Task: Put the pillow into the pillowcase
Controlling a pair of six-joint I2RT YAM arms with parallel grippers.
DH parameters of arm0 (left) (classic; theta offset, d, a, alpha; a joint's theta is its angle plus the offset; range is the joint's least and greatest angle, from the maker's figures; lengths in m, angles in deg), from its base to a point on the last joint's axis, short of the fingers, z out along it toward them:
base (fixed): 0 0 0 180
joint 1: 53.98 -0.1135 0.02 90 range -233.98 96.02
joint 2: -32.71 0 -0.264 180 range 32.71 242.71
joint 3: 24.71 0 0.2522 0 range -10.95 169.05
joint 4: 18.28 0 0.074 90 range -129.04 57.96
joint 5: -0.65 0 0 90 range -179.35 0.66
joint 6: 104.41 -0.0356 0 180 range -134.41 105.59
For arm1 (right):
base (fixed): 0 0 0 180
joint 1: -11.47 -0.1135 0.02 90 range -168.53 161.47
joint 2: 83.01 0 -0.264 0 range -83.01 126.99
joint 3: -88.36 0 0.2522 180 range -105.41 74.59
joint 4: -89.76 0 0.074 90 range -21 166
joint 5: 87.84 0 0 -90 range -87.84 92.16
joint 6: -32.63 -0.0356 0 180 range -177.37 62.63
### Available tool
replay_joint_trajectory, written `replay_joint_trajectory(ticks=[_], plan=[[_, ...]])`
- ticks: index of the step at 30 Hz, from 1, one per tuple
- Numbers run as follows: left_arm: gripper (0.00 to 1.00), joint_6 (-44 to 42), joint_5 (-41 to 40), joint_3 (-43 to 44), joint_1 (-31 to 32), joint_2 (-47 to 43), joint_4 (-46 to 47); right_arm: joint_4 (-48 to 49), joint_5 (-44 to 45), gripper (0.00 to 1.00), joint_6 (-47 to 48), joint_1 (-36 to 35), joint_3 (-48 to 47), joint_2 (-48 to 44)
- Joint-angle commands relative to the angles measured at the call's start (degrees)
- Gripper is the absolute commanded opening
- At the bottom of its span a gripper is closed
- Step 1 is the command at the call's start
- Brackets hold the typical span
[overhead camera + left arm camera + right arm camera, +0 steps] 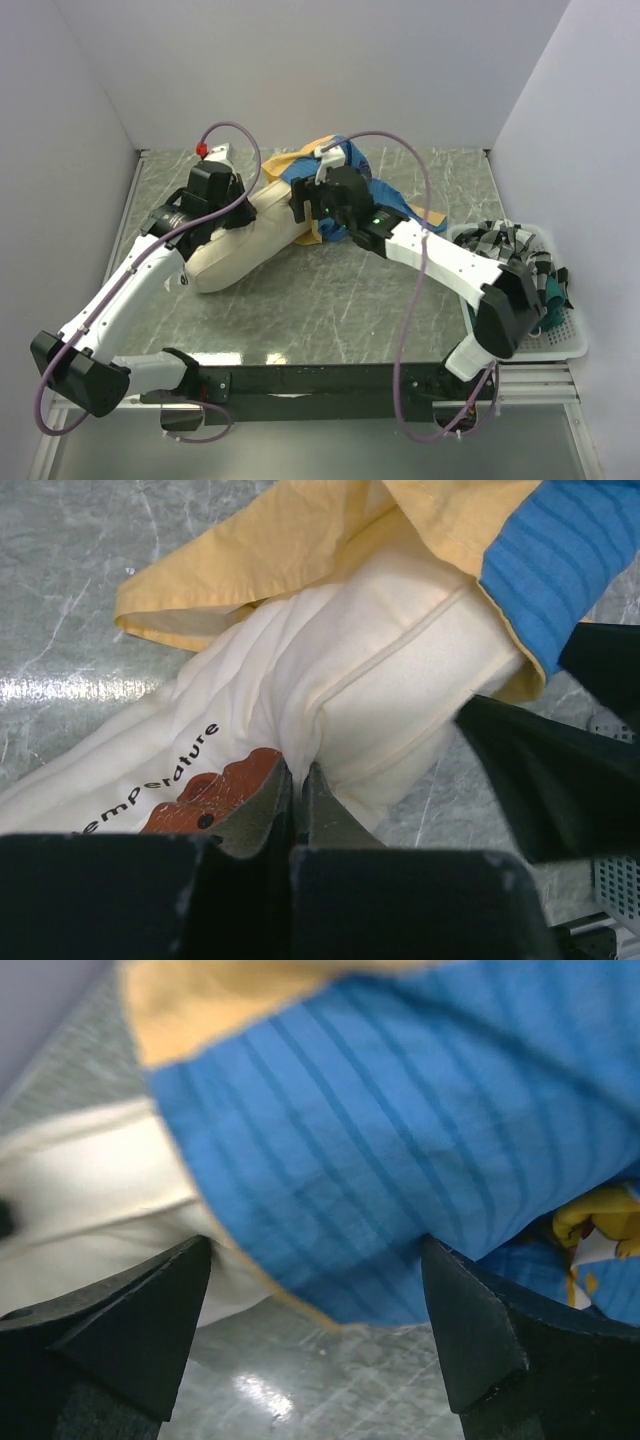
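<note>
The cream-white pillow (245, 250) is held up off the table left of centre, its far end inside the mouth of the pillowcase (330, 160). In the left wrist view the pillow (330, 680) shows its brown bear print and text, and the pillowcase (300, 530) drapes over its far end. My left gripper (297, 780) is shut on a fold of the pillow. My right gripper (315, 1305) is open, its jaws spread wide beside the blue edge of the pillowcase (400, 1140), with the pillow (90, 1190) at the left.
A white basket (570, 345) with black-and-white checked cloth (515, 250) stands at the right table edge. White walls close the back and both sides. The table (330, 300) is grey marbled.
</note>
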Motion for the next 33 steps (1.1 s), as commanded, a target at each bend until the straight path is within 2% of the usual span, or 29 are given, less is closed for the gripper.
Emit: replay_joint_trajectory(ticks=[1,2,3,6,7,8,9,12,13,15,17,19,20,23,25,28,30,33], plan=[[0.01,0.45,2.45,3.47,-0.90,0.34,1.09,3.79,4.51,0.87,1.91,0.70,-1.90,3.46],[0.01,0.45,2.63,3.56,-1.25,0.25,1.09,3.79,6.87,0.83,1.73,0.96,-1.90,3.99],[0.01,0.37,3.15,3.82,-1.51,0.25,1.09,3.88,8.28,0.74,1.47,1.22,-2.25,4.25],[0.01,0.63,3.59,4.79,-2.57,0.34,0.47,1.95,14.33,0.59,0.41,1.84,-5.24,5.49],[0.01,0.80,4.64,5.05,-2.92,0.25,0.56,0.99,15.15,0.51,0.24,1.93,-5.85,5.66],[0.01,1.15,5.61,5.06,-4.23,0.08,0.73,0.20,15.50,0.47,-0.02,2.28,-7.77,6.10],[0.01,1.85,6.75,5.06,-5.11,-0.01,1.08,-0.94,14.29,0.31,-0.11,2.72,-9.36,6.71],[0.01,3.70,10.88,6.02,-7.84,-0.10,2.32,-9.02,12.44,0.00,1.55,2.55,-19.72,10.58],[0.01,4.05,11.76,6.37,-8.37,-0.02,2.75,-12.78,10.43,0.00,1.99,1.07,-24.36,11.19],[0.01,5.71,14.05,7.60,-10.12,0.51,3.10,-15.62,9.10,0.00,2.69,-2.09,-27.55,10.85],[0.01,7.21,15.97,8.04,-12.57,0.77,4.68,-20.89,6.11,0.00,3.22,-9.55,-32.21,10.41],[0.01,10.90,19.04,7.26,-15.56,0.86,6.35,-24.23,7.15,0.00,4.19,-15.53,-34.41,9.97],[0.01,12.57,23.15,6.47,-19.06,0.60,9.58,-25.12,9.16,0.00,4.54,-21.39,-34.60,9.62],[0.01,20.47,29.25,3.04,-24.96,0.25,15.47,-28.28,9.10,0.00,3.32,-26.18,-35.39,9.79],[0.01,25.05,31.72,-0.29,-26.73,0.16,18.74,-28.73,9.43,0.00,1.82,-25.67,-33.74,10.23],[0.01,25.41,31.45,-2.49,-26.92,2.17,19.28,-28.29,5.33,0.00,0.33,-21.02,-30.40,12.16],[0.01,27.25,35.30,-6.09,-28.22,3.06,23.99,-27.06,2.94,0.00,-0.20,-16.72,-28.98,13.39],[0.01,24.81,36.81,-4.45,-28.41,6.21,24.04,-27.41,0.40,0.00,-0.47,-12.59,-30.02,16.21]])
